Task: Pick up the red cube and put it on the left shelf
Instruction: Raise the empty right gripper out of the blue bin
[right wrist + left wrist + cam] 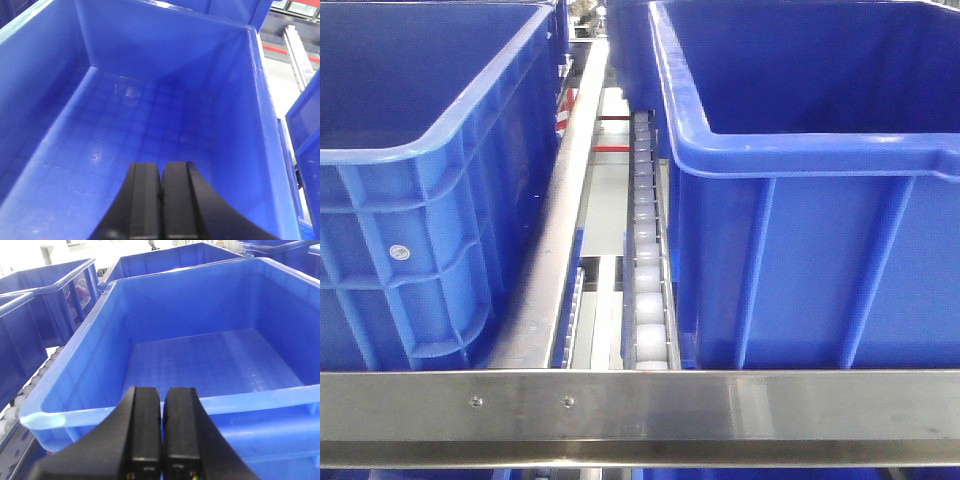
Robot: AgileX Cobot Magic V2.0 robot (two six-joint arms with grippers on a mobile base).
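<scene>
Pincer states: my left pincer (161, 430) hangs closed and empty above the near rim of a blue crate (210, 365), and my right pincer (161, 200) — likewise closed on nothing — hangs inside another blue crate (150, 125). Nowhere in these views does the red cube appear; I judge it light, rigid and best pinched across two opposite flat faces. Tall crate walls do not hem both arms — the left one is outside its crate.
</scene>
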